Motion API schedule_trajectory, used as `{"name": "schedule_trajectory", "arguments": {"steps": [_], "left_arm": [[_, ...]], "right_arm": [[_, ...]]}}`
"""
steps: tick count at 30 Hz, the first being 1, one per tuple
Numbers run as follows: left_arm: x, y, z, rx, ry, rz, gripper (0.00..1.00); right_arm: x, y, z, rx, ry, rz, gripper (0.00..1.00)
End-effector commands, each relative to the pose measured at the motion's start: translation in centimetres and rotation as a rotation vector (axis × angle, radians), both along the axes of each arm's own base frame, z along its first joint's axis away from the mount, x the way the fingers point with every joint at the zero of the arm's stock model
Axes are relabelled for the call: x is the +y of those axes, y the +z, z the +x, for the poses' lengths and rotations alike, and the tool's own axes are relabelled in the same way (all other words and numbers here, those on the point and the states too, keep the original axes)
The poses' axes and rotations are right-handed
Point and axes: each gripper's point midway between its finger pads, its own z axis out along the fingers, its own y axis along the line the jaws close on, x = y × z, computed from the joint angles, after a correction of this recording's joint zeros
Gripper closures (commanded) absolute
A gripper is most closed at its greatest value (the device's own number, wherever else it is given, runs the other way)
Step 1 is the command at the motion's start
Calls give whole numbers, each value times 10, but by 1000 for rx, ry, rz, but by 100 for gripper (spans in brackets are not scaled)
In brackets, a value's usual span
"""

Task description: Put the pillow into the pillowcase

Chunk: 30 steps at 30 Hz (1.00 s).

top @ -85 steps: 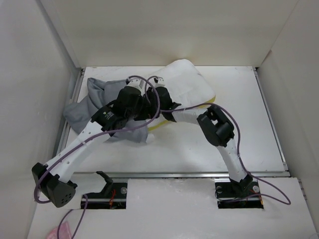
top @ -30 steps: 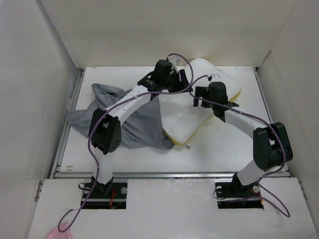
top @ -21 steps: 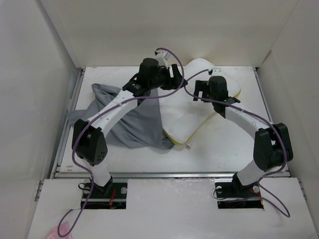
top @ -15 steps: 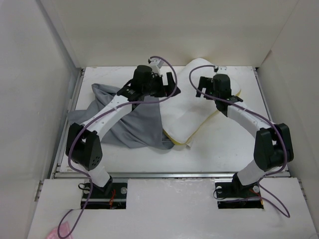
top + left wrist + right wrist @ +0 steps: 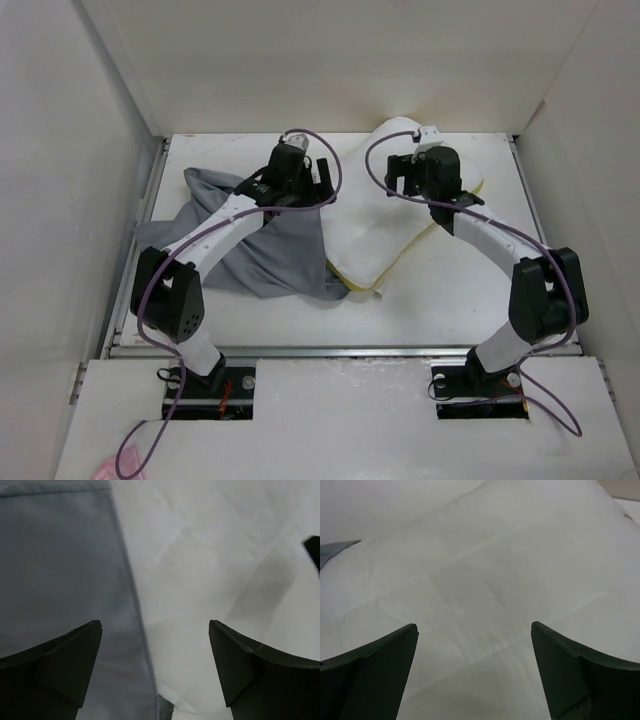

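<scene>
I judge the job barely begun on the part that counts. From the top camera, nearly all of the pillow [image 5: 390, 215] lies bare on the bench [image 5: 470, 290], right of centre and angled toward the far right corner, with its yellow band [image 5: 352, 281] showing along the near edge. The pillowcase [image 5: 255, 250] is a loosely folded grey heap on the left. Its right-hand edge runs along the pillow's left side, touching it and perhaps lapping over it. I cannot tell whether that side of the pillow has actually gone into the opening or whether the grey cloth is just draped against it.

My left pincer [image 5: 155, 627] is spread wide with nothing between its fingers. It hangs right over the line where grey cloth meets white. My right pincer [image 5: 474, 630] is also released and empty, and hovers over the far part of the pillow. In its wrist view I see only white fabric, apart from a sliver of grey at the left edge.

Almost everything is left to do: find and hold open the mouth of the pillowcase, then feed the whole pillow in and pull the cloth along to its far end. Neither arm has a hold on anything.
</scene>
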Motion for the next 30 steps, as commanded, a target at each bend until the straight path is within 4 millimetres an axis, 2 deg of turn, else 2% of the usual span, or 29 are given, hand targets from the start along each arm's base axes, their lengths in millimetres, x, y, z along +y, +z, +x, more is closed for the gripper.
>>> {"name": "schedule_trajectory", "arguments": {"steps": [1,3,4,5,6,7,8,9,10,11,13,14,15,16,17,18,20,21,22,23,25,26,27,28,29,30], "left_arm": [[37,-45,10,99,196,185,15],[37,-54,14,124,212,206,20],[37,-58,18,128,218,216,23],[37,-73,18,161,216,241,37],[35,-72,22,165,215,244,45],[36,-76,23,175,221,259,50],[38,-85,25,191,236,277,55],[36,-83,28,192,237,277,61],[35,-80,30,184,237,272,76],[35,-85,30,194,236,279,84],[30,-74,36,170,225,260,99],[28,-74,35,173,219,255,100],[26,-63,38,151,200,245,100],[22,-53,44,125,202,226,100],[19,-48,46,111,185,223,100],[15,-41,48,99,166,210,100],[6,-26,55,64,120,195,100],[-2,-24,56,64,83,176,100],[-7,-29,60,70,60,178,100],[-17,-19,64,49,36,166,100],[-38,-16,63,34,-42,155,100],[-52,-23,58,48,-85,159,100],[-65,-8,62,5,-133,144,100],[-78,-3,60,-6,-174,125,100],[-87,-7,58,-1,-203,128,100],[-98,8,61,-39,-227,107,100]], "right_arm": [[23,29,7,-113,140,-34,0],[42,22,4,-96,234,12,0],[51,6,4,-54,272,33,0],[58,1,3,-35,300,61,0],[70,-2,0,-25,356,102,0],[76,-17,0,-5,390,112,0],[81,-20,-1,7,403,139,0],[89,-25,-2,13,423,142,0],[95,-30,-5,20,442,131,0],[99,-40,-5,32,449,112,0],[113,-45,-9,36,492,103,7],[115,-47,-8,41,504,107,14],[122,-60,-10,70,530,102,23],[126,-63,-11,78,554,111,44],[130,-62,-9,76,568,117,54],[133,-70,-8,98,579,129,65],[133,-70,-3,109,544,147,100],[133,-65,2,62,527,164,100],[133,-43,3,18,495,213,100],[125,-32,10,-22,426,235,100],[120,0,14,-130,370,302,100],[120,14,15,-154,352,349,100],[118,23,20,-186,324,374,100],[112,33,23,-208,301,395,100],[112,33,23,-196,279,443,100],[107,39,25,-214,237,470,100]]}}
